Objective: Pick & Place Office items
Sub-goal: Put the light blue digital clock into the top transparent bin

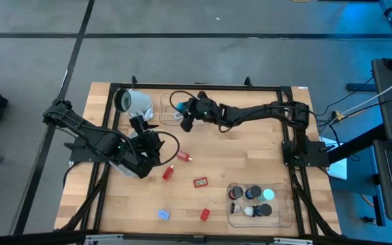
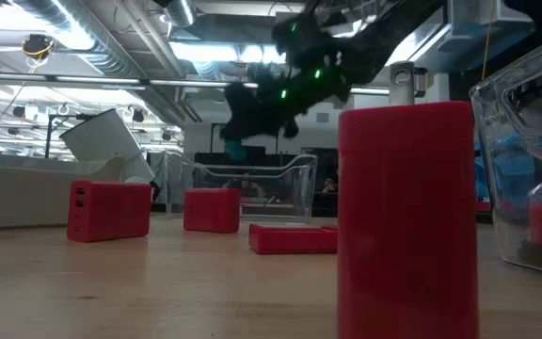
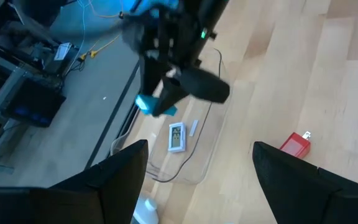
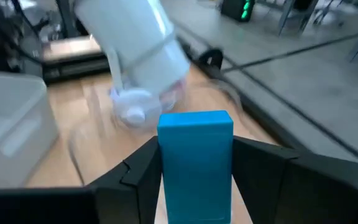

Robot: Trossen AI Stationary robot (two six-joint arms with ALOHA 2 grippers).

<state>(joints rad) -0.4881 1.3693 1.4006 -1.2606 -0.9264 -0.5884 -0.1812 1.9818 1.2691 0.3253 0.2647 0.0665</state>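
Right wrist view: right gripper [image 4: 196,171] fingers pinch blue block [image 4: 196,163]

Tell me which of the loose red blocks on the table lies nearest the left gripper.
The red block just right of the left gripper in the high view. The other red blocks lie farther out toward the table's middle and front edge.
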